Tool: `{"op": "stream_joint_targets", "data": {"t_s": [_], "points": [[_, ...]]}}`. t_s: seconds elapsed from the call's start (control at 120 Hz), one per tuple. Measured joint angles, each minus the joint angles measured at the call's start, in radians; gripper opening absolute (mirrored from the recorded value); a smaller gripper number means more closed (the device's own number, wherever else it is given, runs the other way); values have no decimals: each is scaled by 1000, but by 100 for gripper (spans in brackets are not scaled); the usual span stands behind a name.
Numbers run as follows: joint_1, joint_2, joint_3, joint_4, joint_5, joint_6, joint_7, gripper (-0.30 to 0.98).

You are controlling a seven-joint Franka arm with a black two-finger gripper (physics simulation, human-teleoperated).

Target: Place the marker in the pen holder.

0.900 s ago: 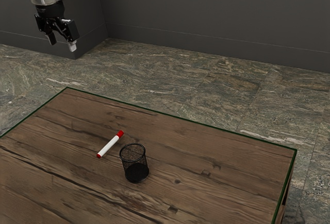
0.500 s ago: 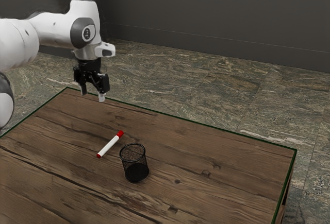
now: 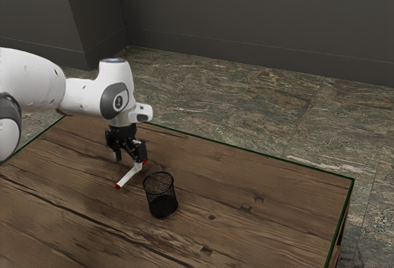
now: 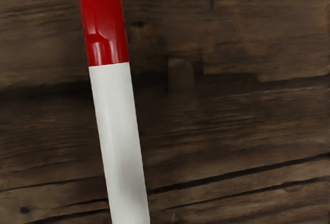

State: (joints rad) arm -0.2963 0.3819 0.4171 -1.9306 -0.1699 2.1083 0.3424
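Brown wood with dark cracks and knots made up the worktop (image 3: 258,219), trimmed along its edge in dark green. On it lay the marker (image 3: 128,177), flat on its side, with a white barrel, a longer red cap at one end and a small red tip at the other. The black gripper (image 3: 128,159) hung low over the capped end, pointing down, and it was open: its two fingers stood apart, with nothing gripped between them. The finger toward the exterior view's right overlapped the marker close to the cap, though whether they touched could not be told.

Black mesh formed the pen holder (image 3: 161,194), which stood upright just beside the marker, toward the exterior view's right, its round mouth facing up. The marker lay outside it, with a little bare wood between the two.

White and grey, the arm (image 3: 37,84) reached in from the exterior view's left. Past the worktop spread a mottled stone floor (image 3: 246,108), and behind that rose a dark grey wall (image 3: 258,21). In the wrist view, the cap and much of the barrel showed close up against the grain.
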Motion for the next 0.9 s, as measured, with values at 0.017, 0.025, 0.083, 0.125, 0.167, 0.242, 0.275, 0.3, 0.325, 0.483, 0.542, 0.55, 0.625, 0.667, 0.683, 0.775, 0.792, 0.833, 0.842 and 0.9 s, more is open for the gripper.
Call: {"op": "stream_joint_targets", "data": {"t_s": [0.017,0.025,0.083,0.125,0.167,0.242,0.275,0.3,0.325,0.483,0.542,0.55,0.625,0.667,0.683,0.775,0.792,0.833,0.842,0.9], "points": [[-1,1,0,-1,-3,6,-1,66],[-1,1,1,-1,-4,8,-2,66],[3,8,1,5,-8,28,-4,66],[7,25,1,18,-10,41,-4,66],[14,36,1,27,-12,51,-2,66],[26,50,-2,32,-13,70,1,66],[31,59,-2,33,-14,77,3,66],[34,67,-3,34,-15,83,4,66],[38,76,-4,34,-15,90,5,66],[44,102,-8,34,-19,122,10,62],[46,121,-15,54,-21,132,11,60],[46,124,-17,58,-21,133,11,60],[55,143,-35,83,-22,142,13,58],[57,150,-38,89,-23,146,14,57],[57,153,-40,92,-23,147,15,57],[60,163,-47,99,-25,152,16,53],[60,164,-48,99,-26,153,17,51],[61,165,-48,100,-29,155,17,46],[61,165,-48,100,-30,155,17,45],[61,166,-48,99,-32,157,18,36]]}}
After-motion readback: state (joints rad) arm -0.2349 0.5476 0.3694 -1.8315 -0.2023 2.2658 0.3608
